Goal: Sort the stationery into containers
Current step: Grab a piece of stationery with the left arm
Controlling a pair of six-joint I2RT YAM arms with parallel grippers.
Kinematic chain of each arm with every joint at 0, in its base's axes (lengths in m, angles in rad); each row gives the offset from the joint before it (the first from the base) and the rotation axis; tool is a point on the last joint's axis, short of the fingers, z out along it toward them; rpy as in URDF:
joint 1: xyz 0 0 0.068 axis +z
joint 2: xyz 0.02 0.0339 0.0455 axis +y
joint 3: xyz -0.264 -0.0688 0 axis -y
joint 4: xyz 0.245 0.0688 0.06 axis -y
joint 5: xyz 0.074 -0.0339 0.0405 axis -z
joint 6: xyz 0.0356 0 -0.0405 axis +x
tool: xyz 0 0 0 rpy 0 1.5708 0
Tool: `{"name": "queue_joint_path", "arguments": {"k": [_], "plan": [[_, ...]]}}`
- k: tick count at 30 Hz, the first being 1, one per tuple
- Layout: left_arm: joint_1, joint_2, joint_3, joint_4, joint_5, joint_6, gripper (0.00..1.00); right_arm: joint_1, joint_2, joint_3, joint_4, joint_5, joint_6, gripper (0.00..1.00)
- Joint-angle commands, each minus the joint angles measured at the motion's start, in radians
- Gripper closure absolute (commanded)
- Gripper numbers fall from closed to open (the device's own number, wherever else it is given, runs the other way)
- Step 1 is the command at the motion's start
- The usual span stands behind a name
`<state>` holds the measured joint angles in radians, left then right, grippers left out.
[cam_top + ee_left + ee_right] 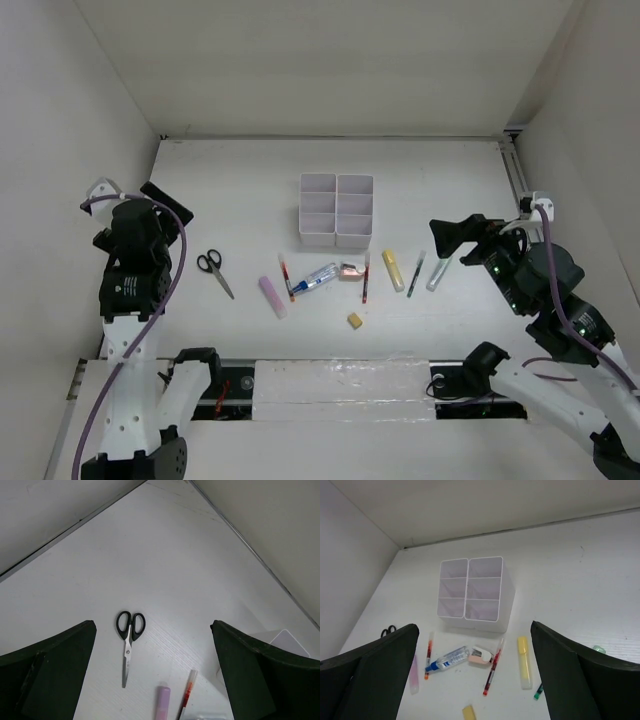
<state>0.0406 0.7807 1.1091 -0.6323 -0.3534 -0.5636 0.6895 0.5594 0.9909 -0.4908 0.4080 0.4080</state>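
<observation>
The white organizer [336,209] stands mid-table with empty compartments; it also shows in the right wrist view [471,588]. In front of it lie black-handled scissors [213,270], a pink highlighter [272,297], a red pen [287,277], a blue-white tube [319,278], a pink-white item [349,270], another red pen [365,279], a yellow highlighter [393,270], a dark pen [416,273], a pale marker [438,273] and a yellow eraser [354,320]. My left gripper [165,205] is open and empty, above and left of the scissors [128,639]. My right gripper [452,238] is open and empty, right of the items.
White walls enclose the table on the left, back and right. A rail [515,170] runs along the right edge. A taped strip [340,382] lies at the near edge between the arm bases.
</observation>
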Motion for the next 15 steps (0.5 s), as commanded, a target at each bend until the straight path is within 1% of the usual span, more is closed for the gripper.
{"name": "queue_joint_path", "arguments": {"k": [1,5,9,13,15], "plan": [[0.001,-0.011,-0.028,0.031,-0.022,-0.024,0.0,0.01,0.01,0.026,0.034,0.0,-0.005,0.0],[0.001,-0.024,-0.04,0.043,-0.013,-0.024,0.0,0.01,-0.032,-0.015,0.09,-0.066,-0.029,0.0],[0.001,0.0,-0.02,0.0,-0.062,-0.035,0.0,0.01,-0.044,-0.015,0.1,-0.129,-0.051,0.0],[0.001,0.023,-0.02,-0.012,-0.088,-0.099,0.0,0.01,-0.018,-0.015,0.109,-0.169,-0.06,0.0],[0.001,0.064,-0.041,-0.012,-0.079,-0.168,0.0,0.01,-0.006,-0.015,0.109,-0.192,-0.06,0.0]]}}
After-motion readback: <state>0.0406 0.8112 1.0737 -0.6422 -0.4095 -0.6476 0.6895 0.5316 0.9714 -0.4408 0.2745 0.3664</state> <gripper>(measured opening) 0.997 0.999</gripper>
